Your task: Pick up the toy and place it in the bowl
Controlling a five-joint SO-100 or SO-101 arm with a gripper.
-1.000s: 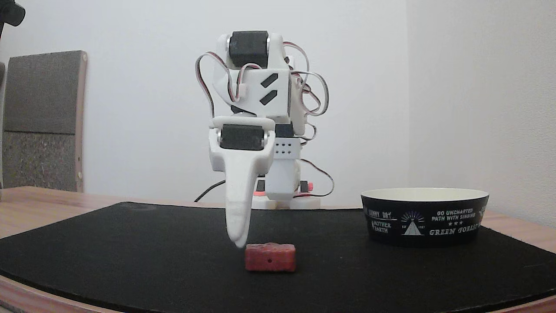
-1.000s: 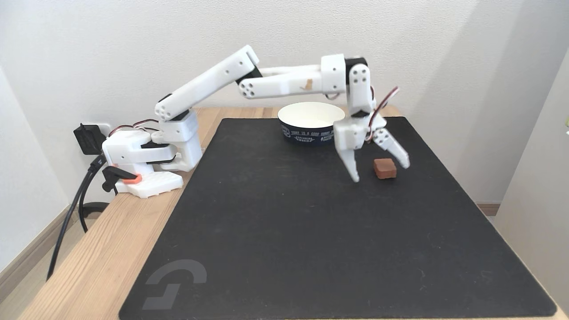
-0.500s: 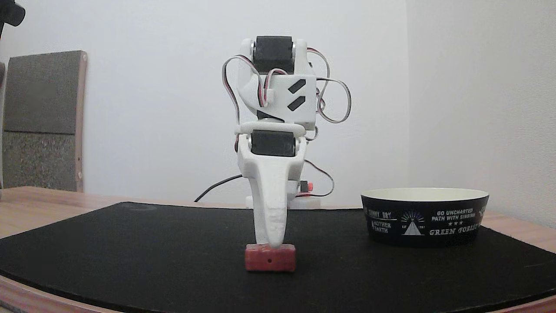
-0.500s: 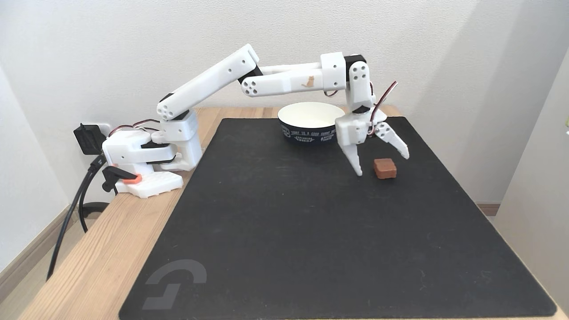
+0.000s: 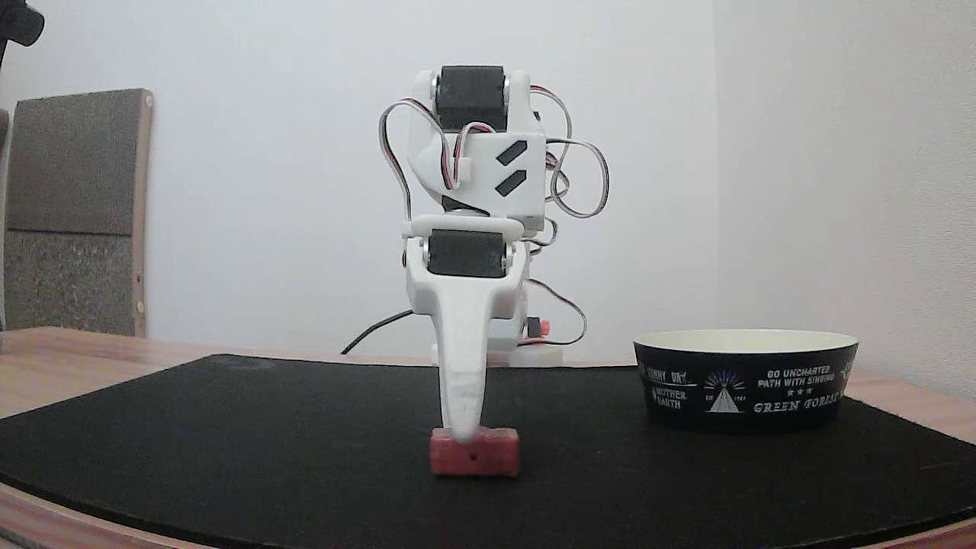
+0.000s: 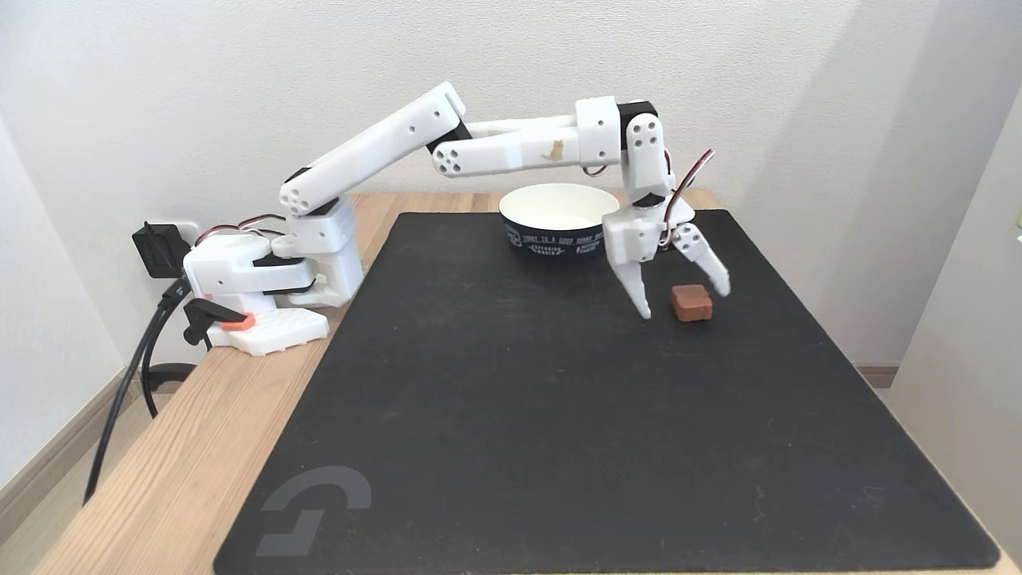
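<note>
Soft, even daylight fills my room; both fixed views are sharp. My white plastic arm (image 6: pixel 511 148) throws faint shadows on the pale wall (image 6: pixel 239 80). My matte black mat (image 5: pixel 229 442) curves at the low view's edges.

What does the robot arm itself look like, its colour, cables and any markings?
The arm is white plastic with black motor blocks, looping red, white and black cables near the wrist, and a small orange cat mark. The gripper has two tapered white fingers.

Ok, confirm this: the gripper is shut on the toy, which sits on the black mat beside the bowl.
Not quite: the gripper is open, one finger on each side of the toy, as a fixed view shows. The toy does sit on the black mat beside the bowl.
</note>
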